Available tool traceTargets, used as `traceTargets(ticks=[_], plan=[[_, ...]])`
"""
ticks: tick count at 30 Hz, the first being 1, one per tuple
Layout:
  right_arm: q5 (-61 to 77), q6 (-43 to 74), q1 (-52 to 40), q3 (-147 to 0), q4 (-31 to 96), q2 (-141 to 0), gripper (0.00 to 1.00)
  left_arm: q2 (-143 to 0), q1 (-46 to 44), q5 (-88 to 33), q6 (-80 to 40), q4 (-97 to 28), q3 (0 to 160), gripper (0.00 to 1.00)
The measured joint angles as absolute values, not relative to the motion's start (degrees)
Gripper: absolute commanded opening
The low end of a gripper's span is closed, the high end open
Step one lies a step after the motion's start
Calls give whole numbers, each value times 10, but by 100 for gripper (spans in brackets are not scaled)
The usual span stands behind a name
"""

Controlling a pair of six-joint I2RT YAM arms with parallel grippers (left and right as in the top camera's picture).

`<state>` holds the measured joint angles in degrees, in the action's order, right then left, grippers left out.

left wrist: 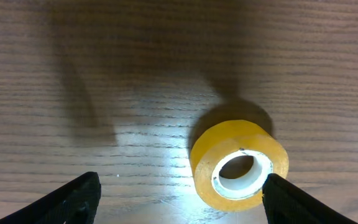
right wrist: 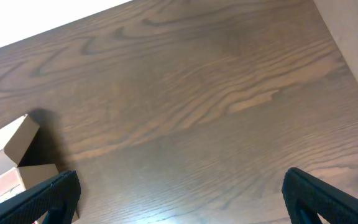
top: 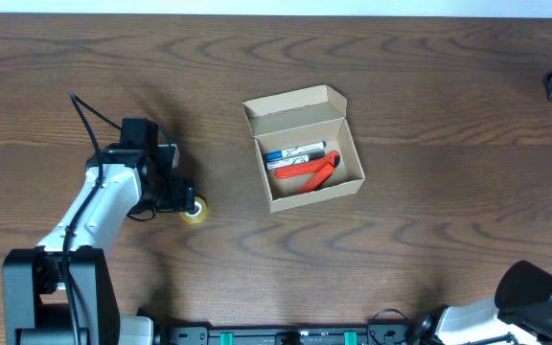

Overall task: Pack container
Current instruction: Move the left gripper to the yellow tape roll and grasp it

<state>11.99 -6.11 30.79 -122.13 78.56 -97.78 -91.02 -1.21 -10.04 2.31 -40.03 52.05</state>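
Packing stage: judged partly done; the small tan cardboard box (top: 303,149) is set open at the middle of the dark wooden tabletop (top: 448,115), and a white marker pen with a blue cap (top: 295,151) and a red-handled tool (top: 310,172) are seen inside it
Lid: the hinged flap is folded back at the far edge, so the opening is exposed from above
Item to be fetched: a yellow roll of adhesive tape (left wrist: 239,165) is laid flat, hole upward, well apart from the box on the left arm's side
Left side: the left end effector (left wrist: 185,202) is spread wide and still above the roll, with the right finger over the roll's edge; nothing is pinched yet, and the pose is judged to be a set-up for closing across the roll's width
Right side: the right end effector (right wrist: 188,199) is spread and empty, held over bare wood beside the box, probably so the other arm's path is not blocked
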Motion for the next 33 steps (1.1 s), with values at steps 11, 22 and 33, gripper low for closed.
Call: traceTargets(ticks=[11, 22, 33], plan=[[120, -61, 308, -1221, 786, -978, 99, -910, -12, -94, 23, -372, 477, 85], [120, -61, 308, -1221, 787, -978, 99, -907, -12, -86, 15, -315, 440, 85], [121, -61, 308, -1221, 788, -978, 99, -902, -12, -82, 12, -289, 428, 18]])
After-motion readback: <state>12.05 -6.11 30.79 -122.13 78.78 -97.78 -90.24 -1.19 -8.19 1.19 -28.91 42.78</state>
